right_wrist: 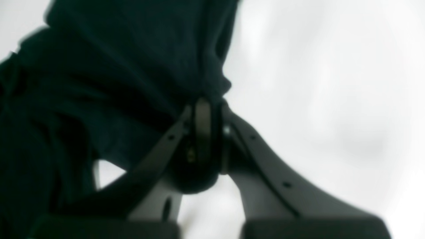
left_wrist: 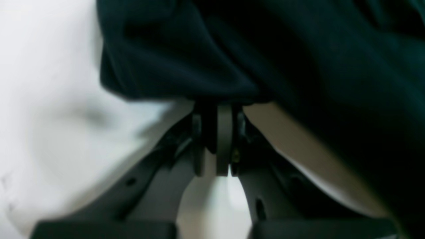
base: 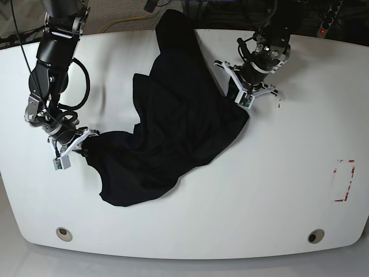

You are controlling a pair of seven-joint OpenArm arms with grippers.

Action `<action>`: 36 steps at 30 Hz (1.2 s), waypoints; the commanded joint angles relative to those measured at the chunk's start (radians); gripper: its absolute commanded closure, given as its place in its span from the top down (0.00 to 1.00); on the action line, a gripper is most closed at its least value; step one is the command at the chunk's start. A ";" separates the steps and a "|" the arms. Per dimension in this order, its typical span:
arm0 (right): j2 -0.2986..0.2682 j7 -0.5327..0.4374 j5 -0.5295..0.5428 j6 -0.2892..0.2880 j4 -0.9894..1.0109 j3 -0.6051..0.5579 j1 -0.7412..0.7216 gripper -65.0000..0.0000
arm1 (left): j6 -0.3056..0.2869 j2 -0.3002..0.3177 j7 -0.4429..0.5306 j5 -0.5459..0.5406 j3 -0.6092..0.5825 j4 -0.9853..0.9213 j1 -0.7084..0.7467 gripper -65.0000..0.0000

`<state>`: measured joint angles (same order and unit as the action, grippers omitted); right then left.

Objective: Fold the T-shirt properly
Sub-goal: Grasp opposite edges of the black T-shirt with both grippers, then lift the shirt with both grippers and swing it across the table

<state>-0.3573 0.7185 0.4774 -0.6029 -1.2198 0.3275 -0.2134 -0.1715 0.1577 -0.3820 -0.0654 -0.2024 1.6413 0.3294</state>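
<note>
Left wrist view: the left gripper (left_wrist: 217, 109) has its jaws pressed together on a fold of the black T-shirt (left_wrist: 265, 56), which fills the upper and right part of the frame above the white table (left_wrist: 49, 116); the picture is blurred, so the exact edge being pinched cannot be told. Right wrist view: the right gripper (right_wrist: 207, 106) is likewise clamped on bunched black cloth, the T-shirt (right_wrist: 116, 66) hanging to the left against the pale table (right_wrist: 332, 83). Base view: the T-shirt (base: 173, 127) lies crumpled across the middle of the table (base: 259, 202), stretched between the right gripper (base: 81, 147) at its lower-left edge and the left gripper (base: 245, 98) at its right edge.
</note>
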 commanded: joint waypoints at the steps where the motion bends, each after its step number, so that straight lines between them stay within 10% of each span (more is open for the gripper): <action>1: -0.033 -0.023 0.022 -0.005 -0.048 0.000 -0.065 0.00 | 0.008 0.021 -0.068 0.008 0.050 0.098 0.018 0.00; 10: -0.009 -0.023 -0.150 -0.015 -0.047 0.000 -0.278 0.00 | 0.003 0.090 -0.360 0.003 0.197 0.336 -0.095 0.00; 22: -0.041 -0.024 -0.279 -0.015 -0.047 -0.133 -0.573 0.00 | -0.210 0.164 -0.696 0.006 0.423 0.363 -0.528 0.00; 36: -0.093 0.135 -0.279 -0.015 -0.048 -0.275 -0.964 0.00 | -0.214 0.296 -0.822 0.002 0.423 0.362 -0.988 0.00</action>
<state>-0.4339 0.8402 0.1936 -0.6300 -1.2476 0.0498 -1.0706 -0.3923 0.4038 -1.2217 -0.0727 0.2153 1.9888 -0.5816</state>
